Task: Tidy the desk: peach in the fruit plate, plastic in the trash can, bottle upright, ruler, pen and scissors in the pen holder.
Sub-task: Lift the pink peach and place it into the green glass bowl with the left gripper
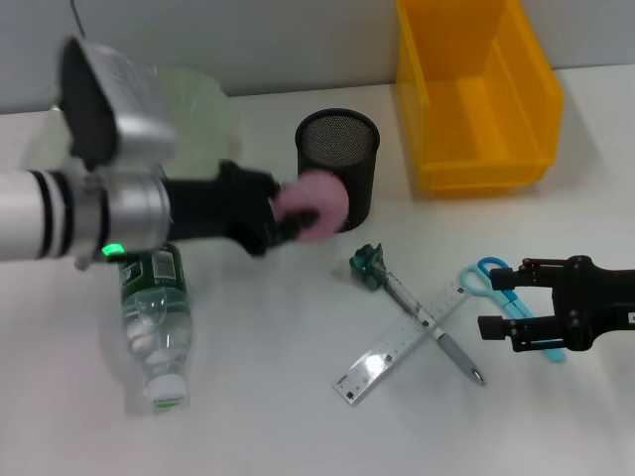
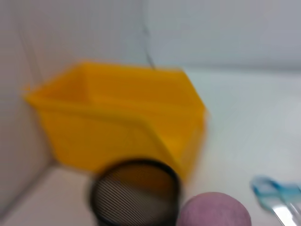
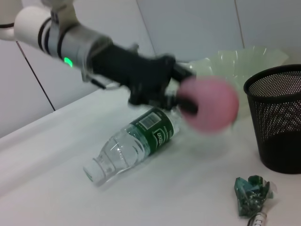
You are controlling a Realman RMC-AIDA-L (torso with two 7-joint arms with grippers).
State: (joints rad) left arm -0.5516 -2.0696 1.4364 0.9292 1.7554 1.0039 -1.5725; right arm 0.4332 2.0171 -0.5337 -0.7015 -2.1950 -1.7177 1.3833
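Clearly, the left gripper point(image 1: 281, 220) was clamped on the pink peach point(image 1: 314, 206), held above the table just beside the black mesh pen holder point(image 1: 340, 164); right gripper point(image 1: 511, 309) hung spread over the scissors point(image 1: 504, 291).

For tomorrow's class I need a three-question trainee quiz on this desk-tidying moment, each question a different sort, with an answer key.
1. True or false: the bottle stands upright.
2. What does the left tool hold? A) scissors B) peach C) ruler
3. Fill in: the pen lies across the ____.

Key
1. False. It lies on its side on the table.
2. B. The pink peach is held above the table beside the black mesh pen holder, not yet in the fruit plate.
3. Ruler. The right tool hovers open over the blue scissors; the green plastic scrap lies at the pen's far end.
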